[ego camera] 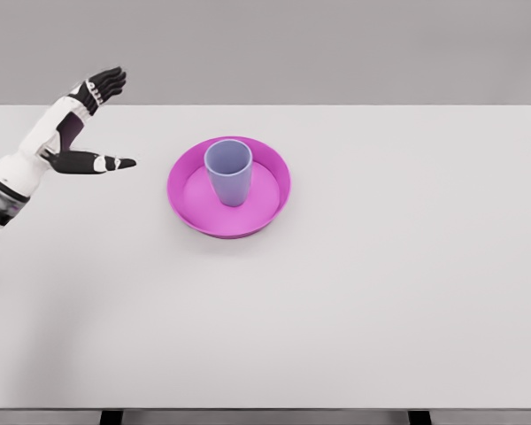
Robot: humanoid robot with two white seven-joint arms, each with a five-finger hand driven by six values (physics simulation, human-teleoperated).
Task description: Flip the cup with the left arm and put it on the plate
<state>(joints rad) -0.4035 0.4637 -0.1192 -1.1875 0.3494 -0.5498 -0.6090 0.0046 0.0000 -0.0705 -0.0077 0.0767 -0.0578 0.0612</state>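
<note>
White arm [22,159], black-and-white fingered left robot hand [78,124]

cup [228,171]: lavender-blue | plate [267,211]: magenta | table [380,292]: white

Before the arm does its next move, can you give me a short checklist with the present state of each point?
1. Cup stands upright, mouth up: ok.
2. Cup is on the pink plate, inside its rim: ok.
3. Left hand is apart from the cup, fingers spread and holding nothing: ok.
4. Cup sits at the plate's centre: not ok, it looks shifted toward the far side.
5. Right arm position: cannot tell, it is out of view.
</note>
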